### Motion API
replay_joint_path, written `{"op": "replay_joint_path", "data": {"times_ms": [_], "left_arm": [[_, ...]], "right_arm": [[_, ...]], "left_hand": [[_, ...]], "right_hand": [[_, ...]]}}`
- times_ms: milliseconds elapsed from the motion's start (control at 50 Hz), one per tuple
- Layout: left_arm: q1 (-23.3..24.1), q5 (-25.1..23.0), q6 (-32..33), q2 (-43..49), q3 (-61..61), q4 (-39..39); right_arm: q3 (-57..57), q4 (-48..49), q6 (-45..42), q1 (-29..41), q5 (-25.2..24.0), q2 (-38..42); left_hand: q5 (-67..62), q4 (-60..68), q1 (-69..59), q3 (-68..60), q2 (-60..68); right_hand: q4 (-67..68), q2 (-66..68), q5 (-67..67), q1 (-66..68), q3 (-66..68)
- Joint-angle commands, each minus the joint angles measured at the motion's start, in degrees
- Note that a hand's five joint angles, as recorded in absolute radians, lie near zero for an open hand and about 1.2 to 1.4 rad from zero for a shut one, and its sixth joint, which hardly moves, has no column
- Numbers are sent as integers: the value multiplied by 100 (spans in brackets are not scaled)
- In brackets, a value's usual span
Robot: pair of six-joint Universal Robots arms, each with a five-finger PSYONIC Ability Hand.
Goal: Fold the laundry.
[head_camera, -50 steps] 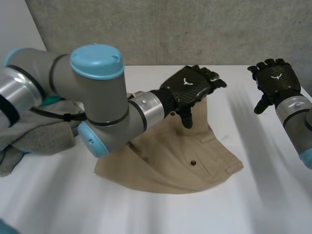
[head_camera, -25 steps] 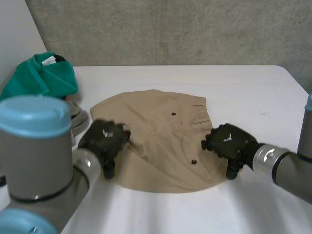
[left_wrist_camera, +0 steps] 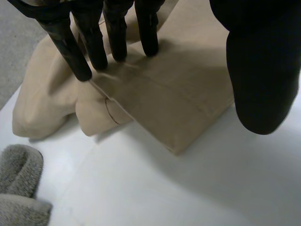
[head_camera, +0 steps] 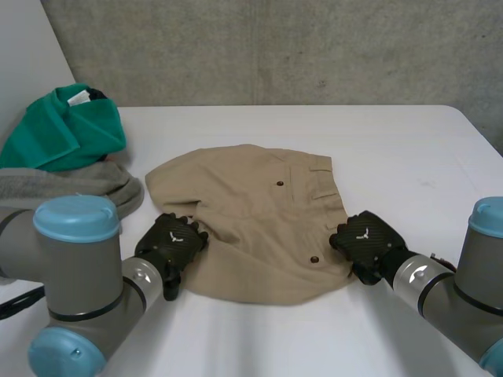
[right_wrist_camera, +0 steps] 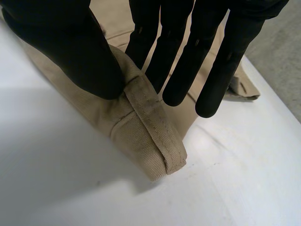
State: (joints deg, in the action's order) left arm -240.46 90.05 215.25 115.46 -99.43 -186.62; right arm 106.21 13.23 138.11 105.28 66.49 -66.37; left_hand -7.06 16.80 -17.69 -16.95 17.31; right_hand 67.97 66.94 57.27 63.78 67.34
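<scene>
L hand (head_camera: 171, 242), R hand (head_camera: 365, 239) on shorts (head_camera: 259, 220) near corners; pile (head_camera: 67, 149) behind-left.

The left hand's (left_wrist_camera: 261, 70) straight fingertips (left_wrist_camera: 81, 67) were pressed on the folded tan garment (left_wrist_camera: 178, 106), thumb apart; a grey towel (left_wrist_camera: 19, 175) was seen nearby.

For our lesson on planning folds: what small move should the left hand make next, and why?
Probably pinch the tan garment's near corner: the left hand has straight fingers on the cloth, thumb apart, while the right hand sits at its other near corner.
</scene>
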Motion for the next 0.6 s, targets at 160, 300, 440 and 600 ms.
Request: {"op": "replay_joint_path", "data": {"times_ms": [160, 300, 440, 600], "left_arm": [[139, 267, 931, -256, 345, -736], [289, 338, -16, -2305, 590, -552], [210, 75, -756, -3398, 1811, 678], [-290, 83, -1521, -2995, 3763, 1566]], "right_arm": [[-127, -128, 699, 19, 206, -841], [-714, -522, 1129, 46, 488, -1631], [-2041, -1103, 1815, 2, 629, -2380], [-3861, -1508, 2852, 28, 646, -2320]], "left_hand": [[-6294, 6320, -6231, -6305, 6269], [-6294, 6320, -6231, -6305, 6269], [-6294, 6320, -6231, -6305, 6269], [-6294, 6320, -6231, -6305, 6269]], "right_hand": [[1203, 1306, 1273, 1622, 1266], [1203, 1306, 1273, 1622, 1266], [1203, 1306, 1273, 1622, 1266], [1203, 1306, 1273, 1622, 1266]]}}
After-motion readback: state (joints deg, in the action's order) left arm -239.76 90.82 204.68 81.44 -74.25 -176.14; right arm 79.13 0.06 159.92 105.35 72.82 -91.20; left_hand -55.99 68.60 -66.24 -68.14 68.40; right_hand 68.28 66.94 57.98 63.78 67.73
